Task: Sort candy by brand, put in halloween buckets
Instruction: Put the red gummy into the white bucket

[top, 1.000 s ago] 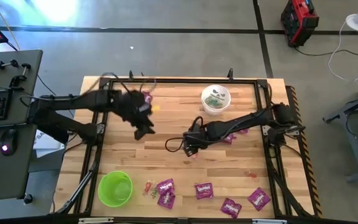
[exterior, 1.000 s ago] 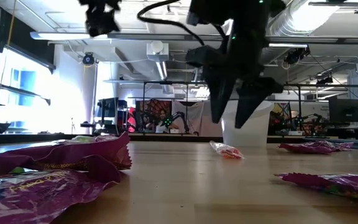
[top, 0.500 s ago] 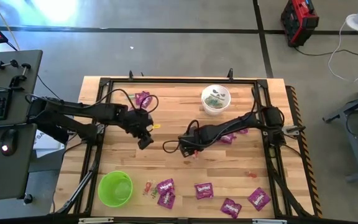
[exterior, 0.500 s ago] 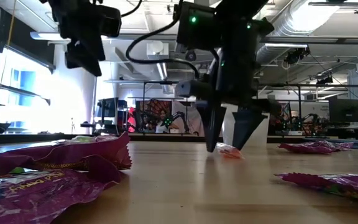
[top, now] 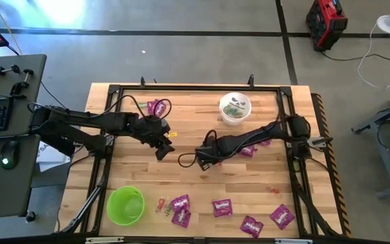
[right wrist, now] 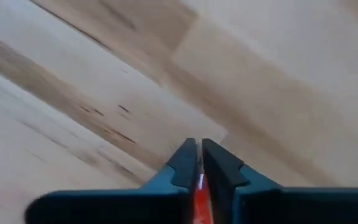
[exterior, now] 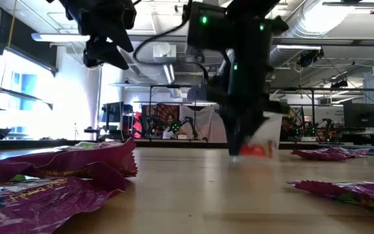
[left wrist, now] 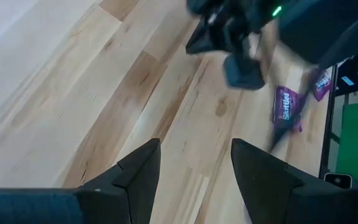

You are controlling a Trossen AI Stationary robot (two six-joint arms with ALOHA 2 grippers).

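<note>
One red sweet (right wrist: 199, 190) sits pinched in the right claw (right wrist: 199, 163).

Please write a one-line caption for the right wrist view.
Right gripper fingers shut on a small red sweet above the wooden table.

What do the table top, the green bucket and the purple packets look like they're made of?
Table top: pale wood planks, matt, with visible grain and seams. Green bucket: probably plastic, a smooth, even lime colour. Purple packets: likely glossy film or foil; the low view shows crinkled, shiny surfaces and a serrated edge.
</note>
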